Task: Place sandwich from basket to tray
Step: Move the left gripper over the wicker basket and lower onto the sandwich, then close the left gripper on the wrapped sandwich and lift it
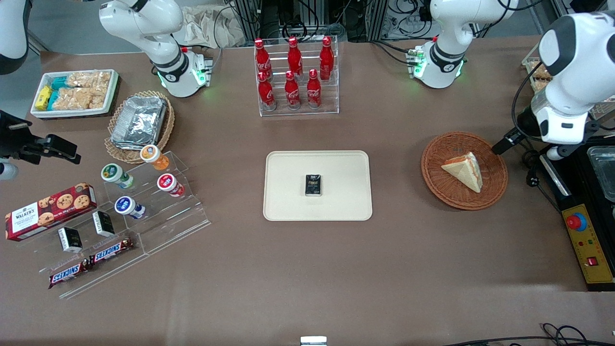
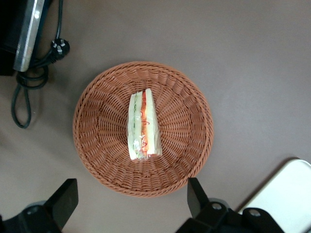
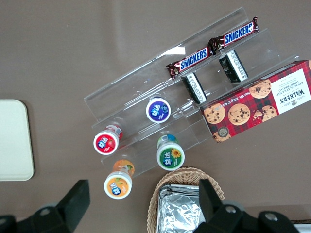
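The sandwich, a pale bread wedge with orange-red and green filling, lies in the reddish-brown wicker basket toward the working arm's end of the table. In the left wrist view the sandwich lies at the middle of the basket. My left gripper hangs high above the basket's edge, open and empty, with both fingers apart from the wicker. In the front view the gripper is mostly hidden by the arm. The cream tray lies at the table's middle; its corner also shows in the left wrist view.
A small black box lies on the tray. A rack of red cola bottles stands farther from the front camera. A control box with a red button, a black appliance and a cable lie beside the basket.
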{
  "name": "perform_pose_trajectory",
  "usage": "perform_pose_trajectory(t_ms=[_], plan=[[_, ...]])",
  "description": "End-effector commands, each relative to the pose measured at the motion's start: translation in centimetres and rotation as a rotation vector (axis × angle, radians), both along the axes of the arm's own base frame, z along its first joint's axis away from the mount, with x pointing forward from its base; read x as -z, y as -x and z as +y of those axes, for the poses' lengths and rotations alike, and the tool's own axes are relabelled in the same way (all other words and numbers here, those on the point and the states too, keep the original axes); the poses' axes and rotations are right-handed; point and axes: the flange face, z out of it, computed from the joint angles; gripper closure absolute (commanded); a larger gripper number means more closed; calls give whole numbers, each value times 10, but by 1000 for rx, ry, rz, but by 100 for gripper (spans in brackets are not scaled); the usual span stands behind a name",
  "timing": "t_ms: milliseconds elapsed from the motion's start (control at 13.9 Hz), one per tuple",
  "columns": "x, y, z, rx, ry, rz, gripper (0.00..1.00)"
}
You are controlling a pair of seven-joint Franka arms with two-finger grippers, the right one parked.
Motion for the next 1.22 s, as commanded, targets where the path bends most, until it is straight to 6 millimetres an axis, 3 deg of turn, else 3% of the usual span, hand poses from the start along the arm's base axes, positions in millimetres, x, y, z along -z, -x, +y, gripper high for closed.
perform_pose_trajectory(t_ms=[0, 648, 936, 1152], plan=[[38, 15, 0, -66, -15, -17, 0], [166, 29, 12, -129, -12, -32, 0], [191, 33, 15, -138, -11, -44, 0], [220, 36, 15, -143, -11, -60, 0]])
